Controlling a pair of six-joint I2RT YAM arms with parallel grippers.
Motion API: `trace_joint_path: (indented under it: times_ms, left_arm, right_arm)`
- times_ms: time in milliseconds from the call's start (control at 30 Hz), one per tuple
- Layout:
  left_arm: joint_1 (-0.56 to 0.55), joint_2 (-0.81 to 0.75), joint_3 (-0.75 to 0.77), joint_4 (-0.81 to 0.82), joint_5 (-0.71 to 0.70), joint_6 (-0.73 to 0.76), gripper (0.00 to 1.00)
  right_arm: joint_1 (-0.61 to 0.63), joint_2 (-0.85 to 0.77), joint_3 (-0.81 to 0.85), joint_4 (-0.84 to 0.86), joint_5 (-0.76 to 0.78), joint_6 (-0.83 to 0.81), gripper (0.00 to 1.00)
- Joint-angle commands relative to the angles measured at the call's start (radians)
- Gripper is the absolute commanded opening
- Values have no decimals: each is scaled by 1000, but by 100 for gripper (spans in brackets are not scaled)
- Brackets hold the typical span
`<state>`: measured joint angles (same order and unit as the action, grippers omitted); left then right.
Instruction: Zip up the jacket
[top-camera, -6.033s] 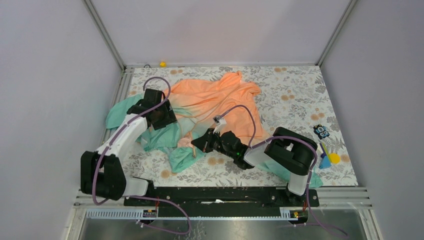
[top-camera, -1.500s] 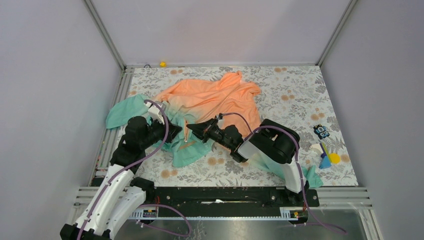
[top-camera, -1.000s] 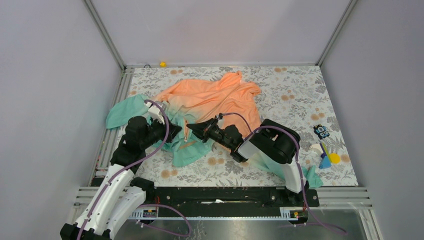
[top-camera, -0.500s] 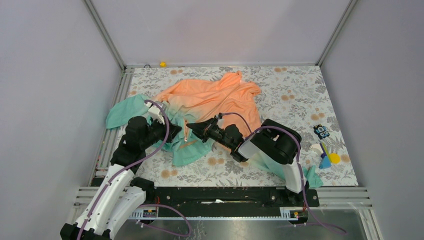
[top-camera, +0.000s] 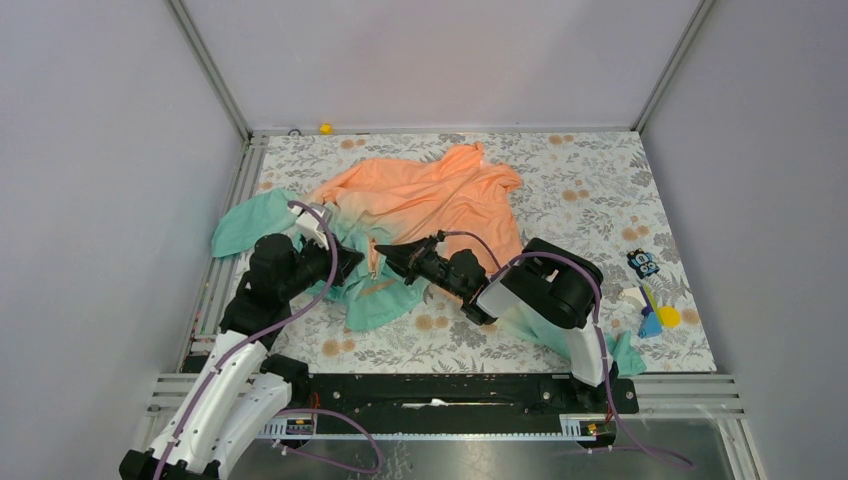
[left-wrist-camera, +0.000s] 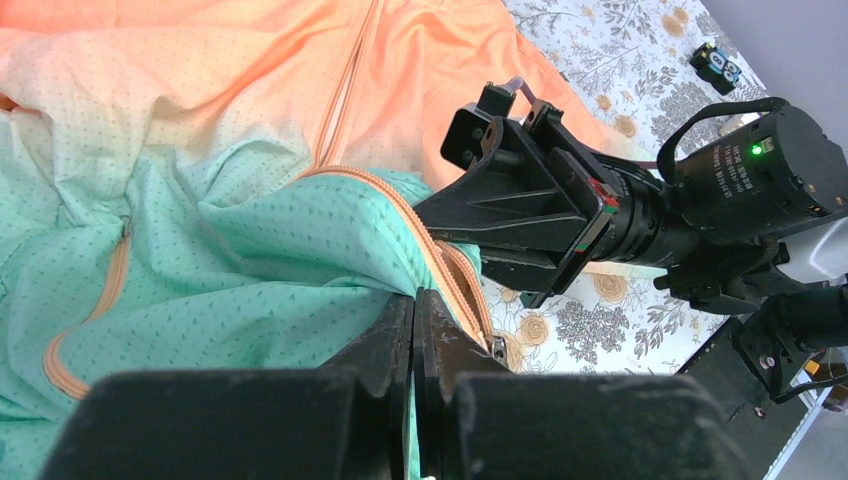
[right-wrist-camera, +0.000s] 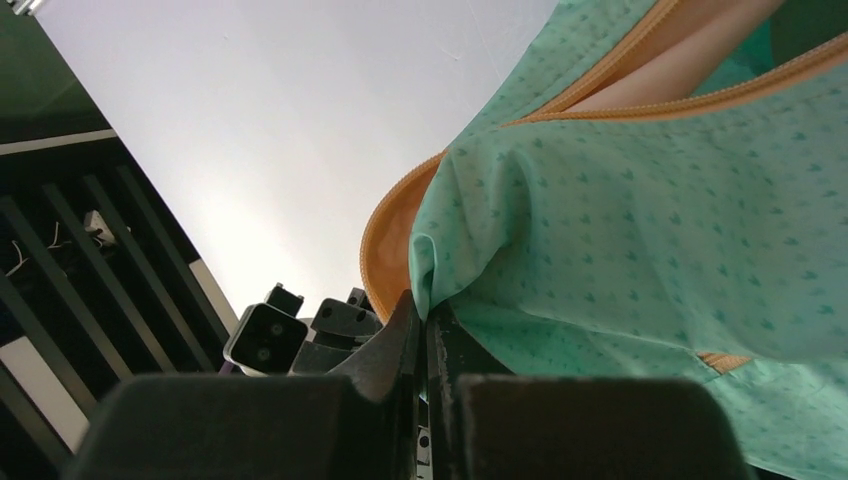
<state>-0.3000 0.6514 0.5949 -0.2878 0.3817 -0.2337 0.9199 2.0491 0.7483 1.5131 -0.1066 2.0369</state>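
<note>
Top external view shows the jacket (top-camera: 430, 195) lying crumpled on the flowery worktop (top-camera: 590, 190). It is orange at the far end and green at the near end, a bit left of the middle. It looks thin, soft and very light, so I think it will fold, bunch up and slide when it is pulled. It will not break, but it could slip out of a small pinch. The best places to hold look like the two front edges, right beside the orange zipper (left-wrist-camera: 445, 270), down at the green bottom where the two sides must meet. After that comes the little pull tab, which I can find in the left wrist view. The left tool (top-camera: 352, 262) and the right tool (top-camera: 388, 256) sit near each other over the green part, but from up here you cannot see what they hold. Left wrist view shows more: the left tool is closed tight on green cloth just beside the zipper edge, and the right tool pokes in from the other side of that edge. Right wrist view looks up from below and shows the right tool closed on a fold of green cloth, with the orange zipper band curling just beside it. Only the top view shows the whole jacket and how messy it lies.
</note>
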Motion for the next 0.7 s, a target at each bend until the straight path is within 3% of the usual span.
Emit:
trace_joint_path:
  times_ms: [0, 400, 533, 667]
  left_arm:
    - [-4, -25, -12, 87, 13, 7, 0]
    - [-10, -51, -28, 121, -9, -17, 0]
    - [-11, -96, -36, 149, -182, -180, 0]
    - [-11, -193, -107, 280, -218, -223, 0]
  right_arm:
    - [-12, -57, 3, 98, 46, 60, 0]
    - [-10, -28, 38, 84, 73, 72, 0]
    - [-11, 4, 49, 129, 57, 60, 0]
    - [-10, 2, 59, 131, 62, 62, 0]
